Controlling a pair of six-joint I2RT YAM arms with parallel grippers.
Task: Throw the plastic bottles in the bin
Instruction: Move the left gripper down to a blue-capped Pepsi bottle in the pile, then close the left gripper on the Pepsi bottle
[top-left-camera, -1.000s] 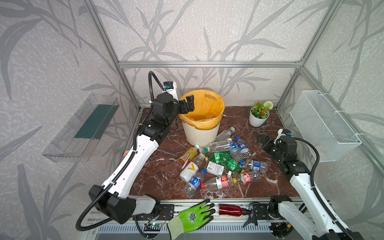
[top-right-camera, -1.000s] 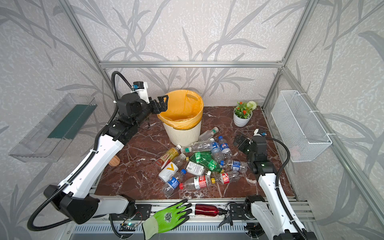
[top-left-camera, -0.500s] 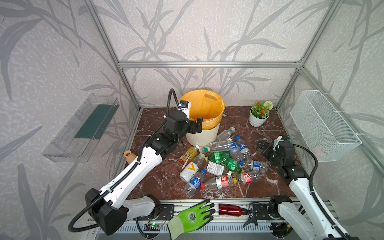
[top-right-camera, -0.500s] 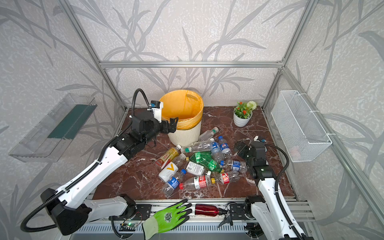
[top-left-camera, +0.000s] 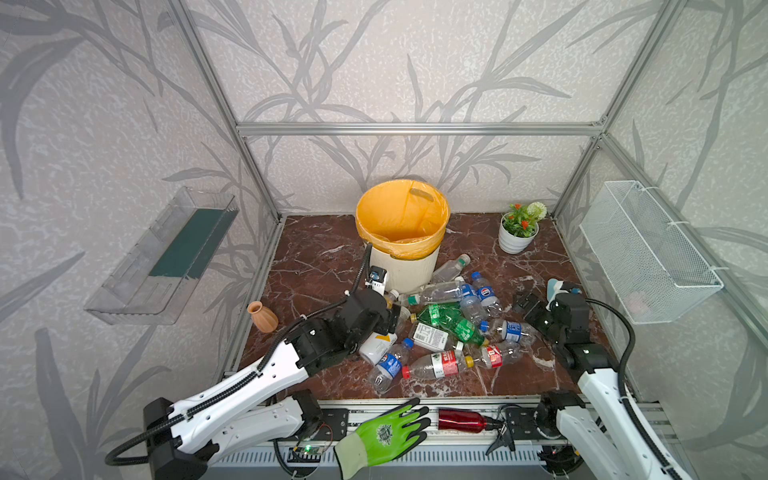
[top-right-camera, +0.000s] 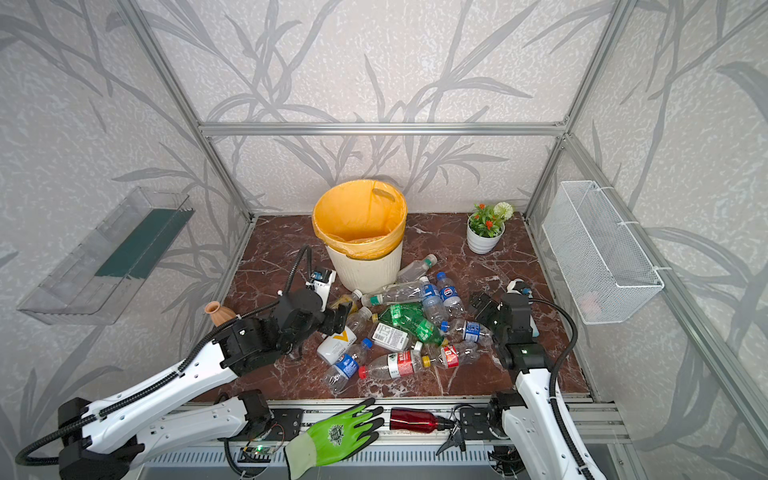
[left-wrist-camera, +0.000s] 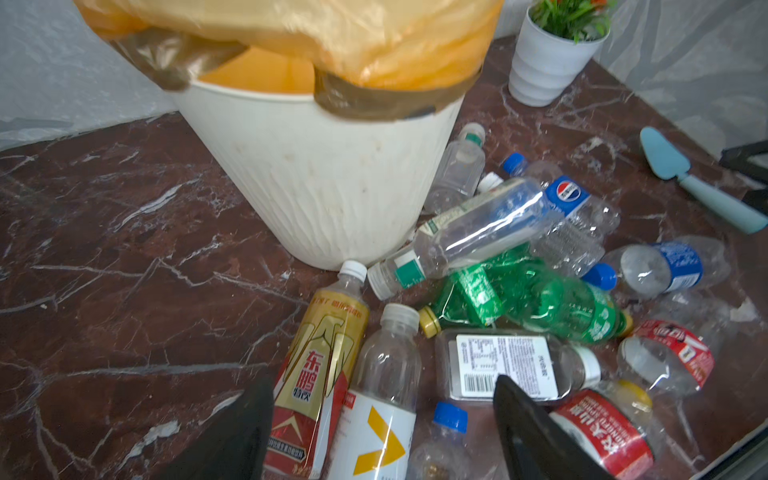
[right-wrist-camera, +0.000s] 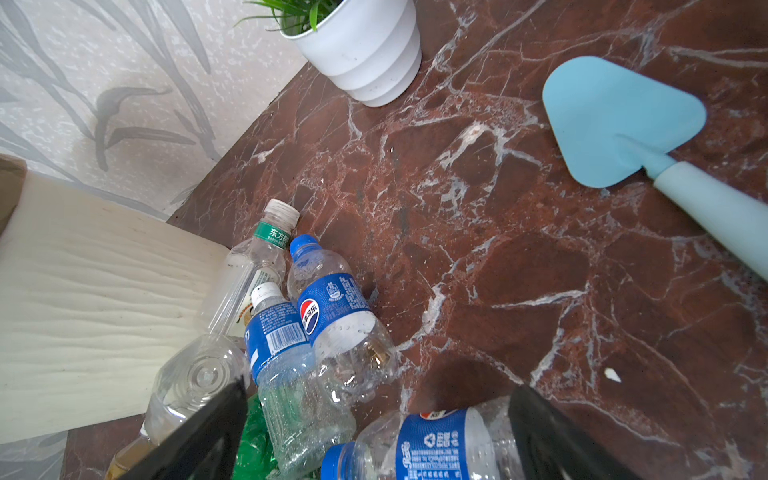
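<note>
bottles (top-left-camera: 451, 323) heaped before bin (top-left-camera: 409, 272); flowerpot (top-left-camera: 513, 243) right of bin; vase (top-left-camera: 262, 318) left of bottles.

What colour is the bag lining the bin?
Yellow-orange. The bag is folded over the rim of the cream bin. It shows best in a top view.

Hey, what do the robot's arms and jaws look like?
The left arm and right arm match: glossy white link shells, black joint housings. A ribbed black cable loops beside each. The jaws are black and taper to points. A small white camera sits on the left wrist.
</note>
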